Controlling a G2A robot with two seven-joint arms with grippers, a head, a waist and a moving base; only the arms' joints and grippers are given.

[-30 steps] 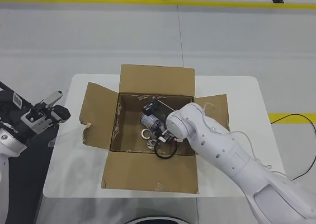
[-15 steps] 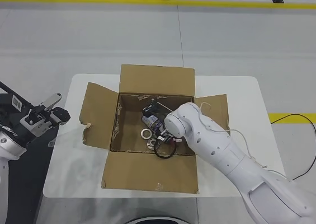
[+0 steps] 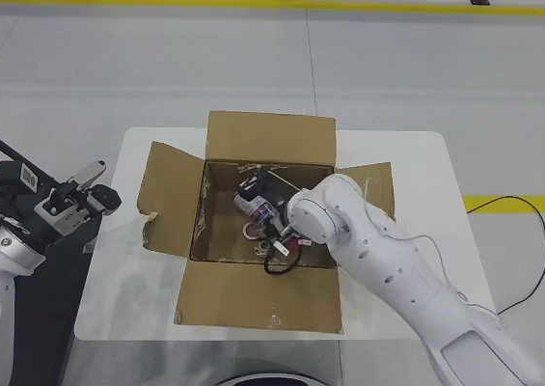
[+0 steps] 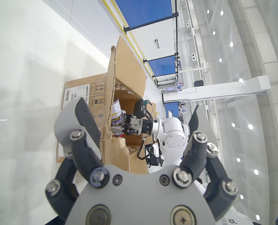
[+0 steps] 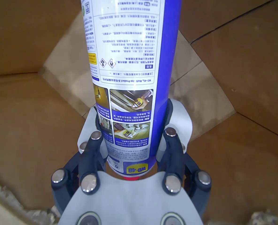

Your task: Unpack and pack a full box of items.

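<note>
Gripping a blue spray can (image 5: 129,54) close to its red end, the right gripper (image 5: 134,115) sits inside the open cardboard box (image 3: 222,246), with its two fingers pressed against opposite sides of the can's body. The printed label faces the wrist camera, and brown cardboard shows behind the can on every side.

From above, the can lies tilted across the far half of the box, and the white right arm bends in over the box's right side. From the other arm's camera, the can and the fingers clamped on it show just past the torn edge of the box's left flap.

On the box floor near the can lie a pale ring (image 3: 251,230) and a small metal disc. The dark item in front of the far wall is the camera on the right gripper.

The box stands in the middle of a white table (image 3: 407,164) with its flaps folded outward.

The left gripper (image 4: 139,114) hangs just off the table's left edge, well apart from the box and pointing toward it. Its fingers are spread wide with nothing between them.
</note>
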